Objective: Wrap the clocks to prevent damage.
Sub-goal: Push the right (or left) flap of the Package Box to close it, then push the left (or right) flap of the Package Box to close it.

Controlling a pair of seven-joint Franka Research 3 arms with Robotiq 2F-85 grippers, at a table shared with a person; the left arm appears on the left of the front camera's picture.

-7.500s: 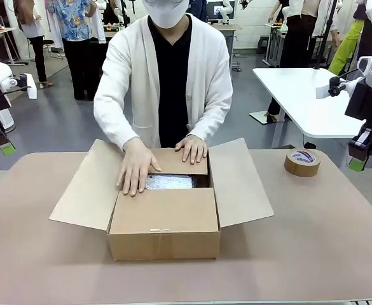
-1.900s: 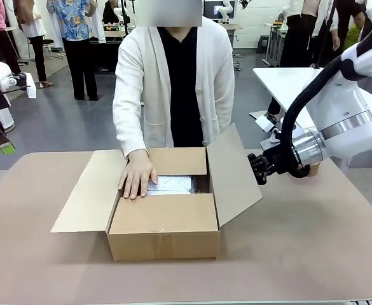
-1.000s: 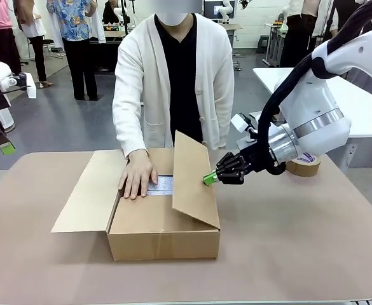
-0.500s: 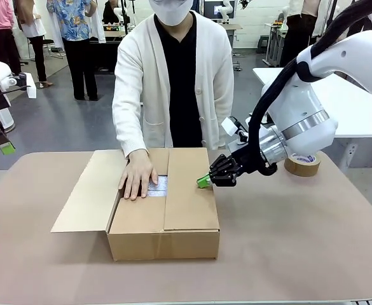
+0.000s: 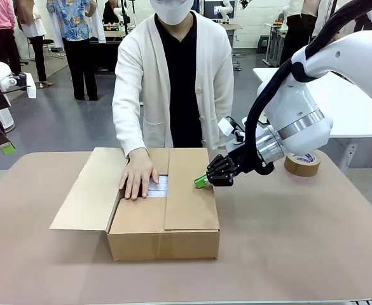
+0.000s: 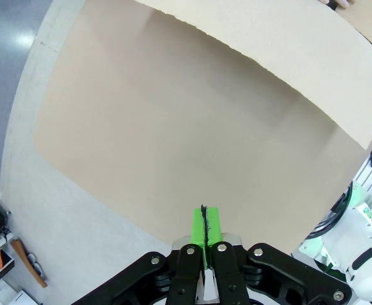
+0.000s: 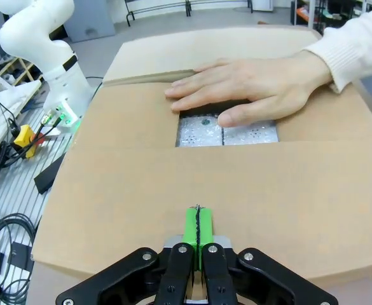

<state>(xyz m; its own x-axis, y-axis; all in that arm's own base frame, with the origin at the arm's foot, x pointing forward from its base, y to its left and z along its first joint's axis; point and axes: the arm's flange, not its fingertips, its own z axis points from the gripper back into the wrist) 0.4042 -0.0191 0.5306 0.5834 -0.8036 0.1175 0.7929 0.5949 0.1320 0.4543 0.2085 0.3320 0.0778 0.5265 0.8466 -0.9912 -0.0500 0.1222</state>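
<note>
A cardboard box (image 5: 163, 222) stands mid-table with its right flap (image 5: 189, 190) folded down flat and its left flap (image 5: 87, 187) spread open. Through the gap shows bubble wrap (image 7: 227, 135); the clocks themselves are hidden under it. The person's hand (image 5: 137, 175) presses on the near flap beside the gap. My right gripper (image 5: 200, 182) is shut, its green pads together, resting at the right flap's edge (image 7: 198, 225). My left gripper (image 6: 205, 230) is shut, held high at the far left (image 5: 6, 149) over bare table.
A roll of brown tape (image 5: 302, 162) lies at the right rear of the table, behind my right arm. The person stands at the far edge. The brown tabletop (image 5: 300, 241) spreads to the right and front of the box.
My right arm swung in from the right and pushed the box's right flap from spread open to upright, then flat onto the box. The person took one hand off the box.
</note>
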